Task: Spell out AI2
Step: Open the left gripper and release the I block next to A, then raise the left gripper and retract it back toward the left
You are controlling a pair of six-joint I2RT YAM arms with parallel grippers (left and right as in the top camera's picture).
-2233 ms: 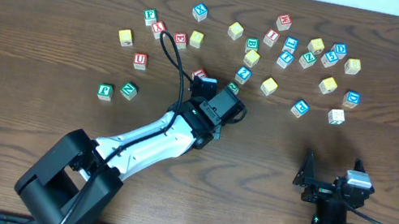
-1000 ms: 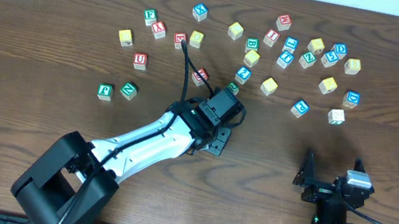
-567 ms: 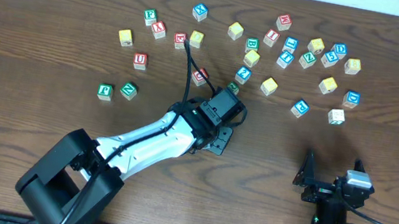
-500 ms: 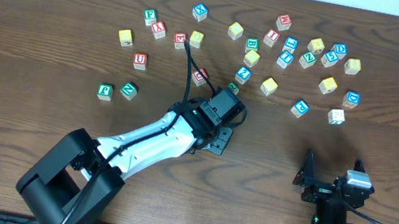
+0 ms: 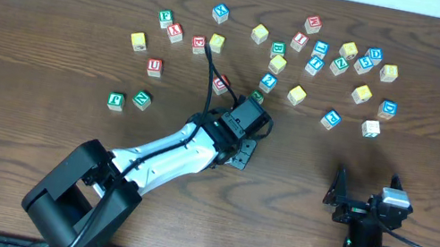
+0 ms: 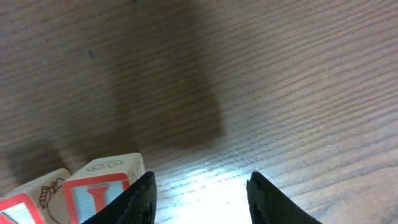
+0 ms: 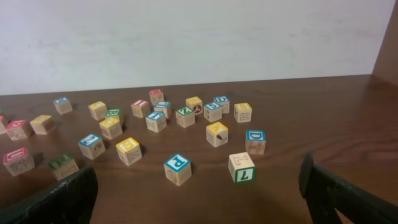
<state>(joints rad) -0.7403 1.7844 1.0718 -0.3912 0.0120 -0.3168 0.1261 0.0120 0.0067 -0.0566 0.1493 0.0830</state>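
Note:
In the left wrist view a pale cube with a red "I" (image 6: 96,198) stands on the table just outside my left finger (image 6: 144,200). A second red-edged cube (image 6: 22,208) touches it on the left, its letter cut off, so I cannot tell whether it is the A. My left gripper (image 6: 201,178) (image 5: 241,155) is open over bare wood. From overhead the arm hides both cubes. A blue-printed cube that reads as 2 (image 5: 269,82) (image 7: 92,145) lies just beyond the arm. My right gripper (image 7: 199,205) (image 5: 364,196) is open at the near right, holding nothing.
Several lettered cubes lie scattered across the far half of the table. A red one (image 5: 222,83) and a green one (image 5: 257,97) sit close to the left wrist. A blue "P" cube (image 7: 177,168) and a green "7" cube (image 7: 241,167) lie nearest the right gripper.
Since the oldest frame the left gripper has swung from beside the red cube toward the near middle of the table. It has barely moved over the last second. The right arm is still.

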